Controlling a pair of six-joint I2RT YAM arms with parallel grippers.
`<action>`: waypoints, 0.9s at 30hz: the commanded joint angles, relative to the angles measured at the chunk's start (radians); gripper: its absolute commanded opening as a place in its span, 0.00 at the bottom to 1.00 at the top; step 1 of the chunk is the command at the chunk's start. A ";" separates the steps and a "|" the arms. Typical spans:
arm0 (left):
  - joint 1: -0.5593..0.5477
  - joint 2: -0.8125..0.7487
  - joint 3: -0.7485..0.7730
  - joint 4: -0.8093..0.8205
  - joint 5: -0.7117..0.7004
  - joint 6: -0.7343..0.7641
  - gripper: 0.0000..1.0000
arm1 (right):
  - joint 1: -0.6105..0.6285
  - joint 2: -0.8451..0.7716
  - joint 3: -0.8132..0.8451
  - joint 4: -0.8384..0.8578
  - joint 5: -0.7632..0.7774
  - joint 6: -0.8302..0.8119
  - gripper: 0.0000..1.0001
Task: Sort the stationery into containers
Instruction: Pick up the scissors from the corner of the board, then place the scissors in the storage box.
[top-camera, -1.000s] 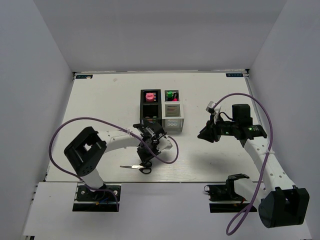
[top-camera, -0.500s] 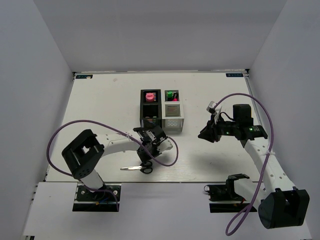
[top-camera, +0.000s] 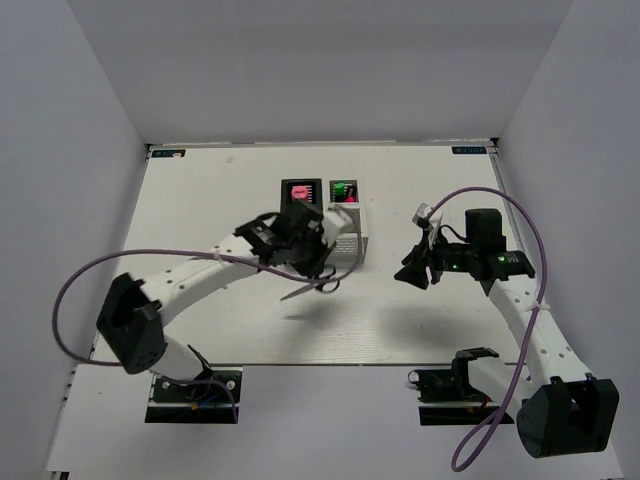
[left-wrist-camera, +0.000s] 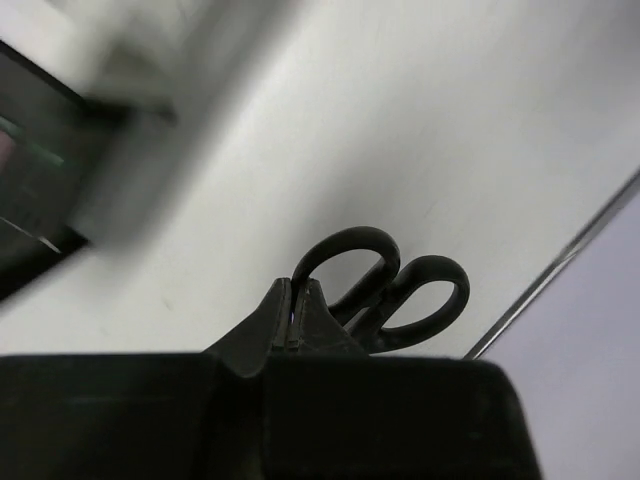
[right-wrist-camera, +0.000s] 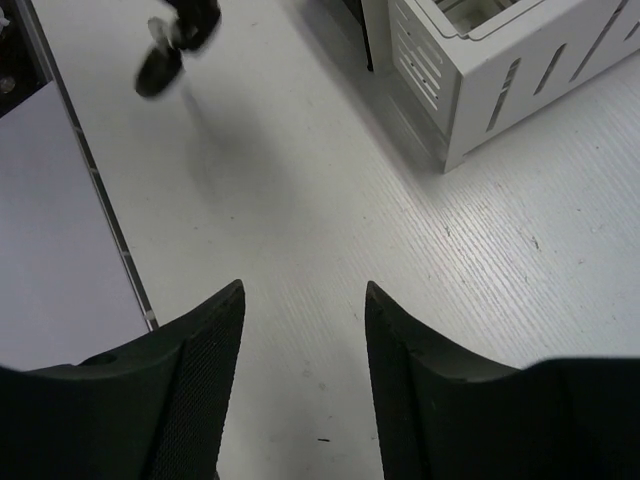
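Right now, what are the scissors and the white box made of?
Scissors: the handles look like smooth black plastic, with glossy rounded loops. The blade looks like thin pale metal in the top view, though it is blurred. White box: probably moulded matte plastic, judging by the neat slots cut in its wall.

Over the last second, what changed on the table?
The left tool, shut on the scissors, lifted them off the table and swung them away from the near edge toward the boxes. The right tool stayed open and hovering; the boxes did not move.
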 joint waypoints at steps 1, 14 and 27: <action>0.051 -0.159 0.135 0.145 0.129 -0.117 0.00 | -0.002 -0.018 -0.004 0.000 -0.014 -0.011 0.55; 0.343 -0.034 0.151 1.001 0.243 -0.775 0.00 | -0.002 -0.023 -0.014 0.011 -0.017 0.001 0.06; 0.332 0.147 0.062 1.333 0.209 -0.840 0.00 | -0.003 -0.009 -0.016 0.002 -0.025 -0.018 0.08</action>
